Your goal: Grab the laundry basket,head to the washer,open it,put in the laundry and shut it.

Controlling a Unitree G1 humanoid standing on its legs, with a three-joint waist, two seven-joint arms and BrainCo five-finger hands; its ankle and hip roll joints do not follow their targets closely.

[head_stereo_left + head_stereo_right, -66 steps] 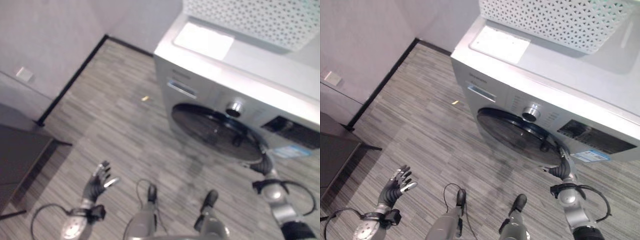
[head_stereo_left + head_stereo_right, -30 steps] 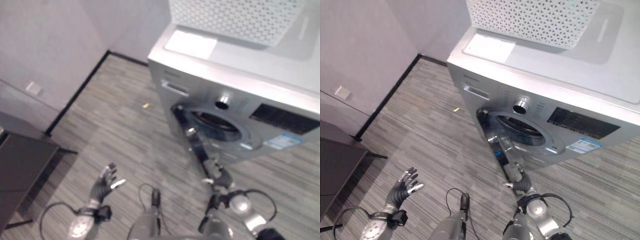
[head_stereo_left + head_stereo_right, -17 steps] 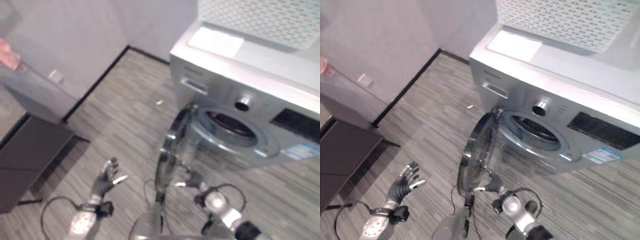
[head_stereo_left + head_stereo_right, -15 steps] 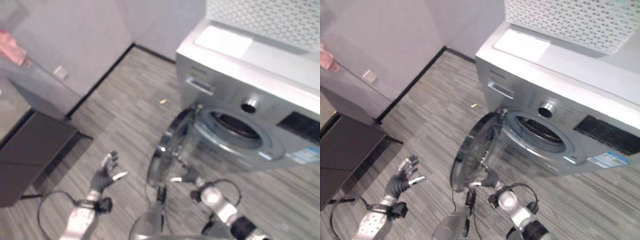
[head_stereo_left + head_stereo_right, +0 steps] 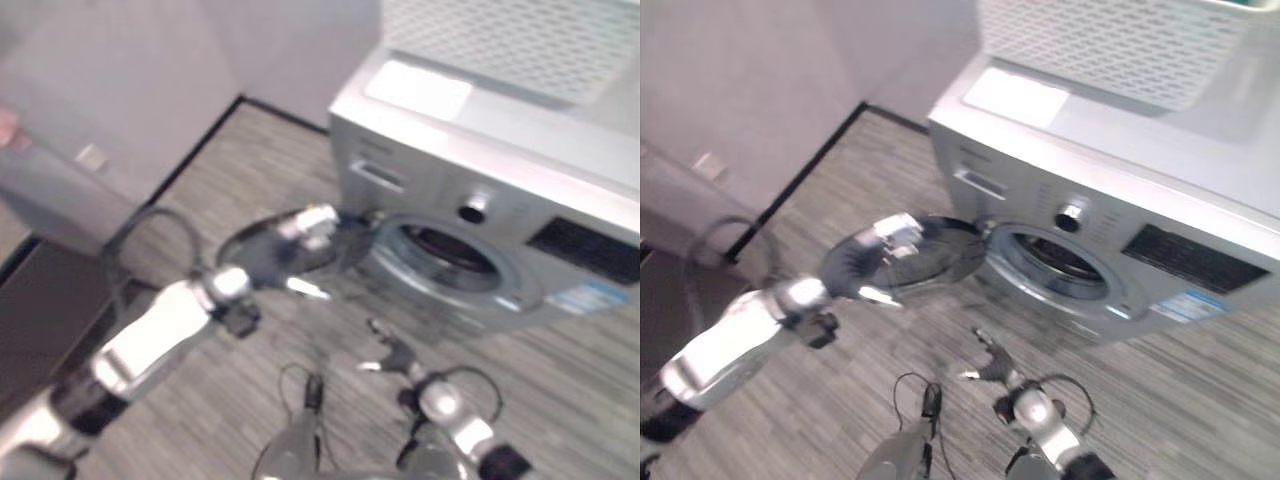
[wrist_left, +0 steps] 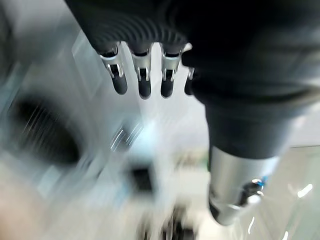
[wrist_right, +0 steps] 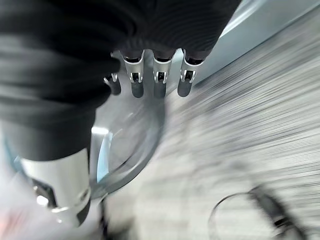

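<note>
The white perforated laundry basket point(image 5: 1110, 45) stands on top of the silver washer point(image 5: 1120, 135). The washer's round glass door point(image 5: 935, 262) is swung wide open to the left, baring the dark drum opening point(image 5: 1055, 258). My left hand point(image 5: 305, 222) is raised from the left, open, and lies at the door's outer rim; its straight fingers point(image 6: 144, 80) show in the left wrist view. My right hand point(image 5: 392, 355) hangs open low in front of the washer, apart from the door. Its straight fingers point(image 7: 159, 80) point toward the door glass point(image 7: 125, 150).
A white sheet point(image 5: 1015, 97) lies on the washer's top beside the basket. A dark low cabinet point(image 5: 30, 300) stands at the left against the wall with a black skirting line point(image 5: 200, 130). Striped grey floor point(image 5: 1200, 400) lies before the washer.
My left arm has risen from the lower left up to the door's rim. My right hand has come off the door and drawn back. The door has swung further open.
</note>
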